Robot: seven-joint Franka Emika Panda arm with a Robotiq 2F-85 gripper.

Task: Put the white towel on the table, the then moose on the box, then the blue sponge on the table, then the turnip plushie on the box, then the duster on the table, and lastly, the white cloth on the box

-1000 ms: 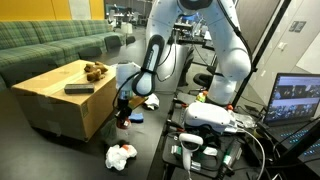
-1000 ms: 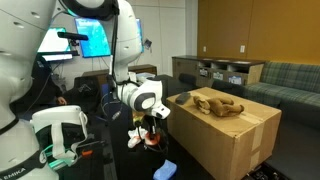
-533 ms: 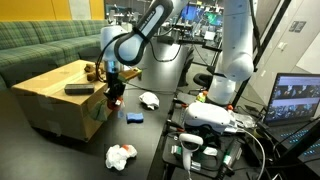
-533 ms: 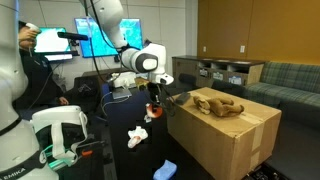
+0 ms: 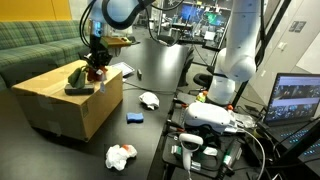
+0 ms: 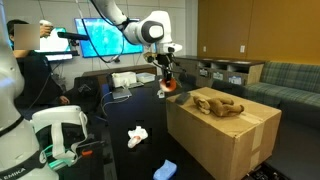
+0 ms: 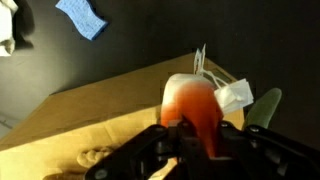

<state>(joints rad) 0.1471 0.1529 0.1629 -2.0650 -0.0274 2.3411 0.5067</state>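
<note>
Gripper [image 6: 166,88] is clamped on the turnip plushie [image 7: 195,105], hanging just above the box [image 5: 50,108] at its edge. The moose [image 6: 220,104] and duster [image 5: 80,89] sit on the box top, with bare cardboard free around them. The blue sponge [image 5: 134,118] lies on the table [image 5: 150,140] beside the box.

No words, brands or numbers can be read anywhere in the room except "EMIKA" on the robot arm. In an exterior view, the monitor [image 5: 300,100] beside the robot shows small windows too fine to make out. The blue wall screen [image 6: 105,38] in an exterior view is likewise illegible. In the wrist view, the white tag [image 7: 236,95] on the turnip plushie [image 7: 193,105] is too blurred to read.
</note>
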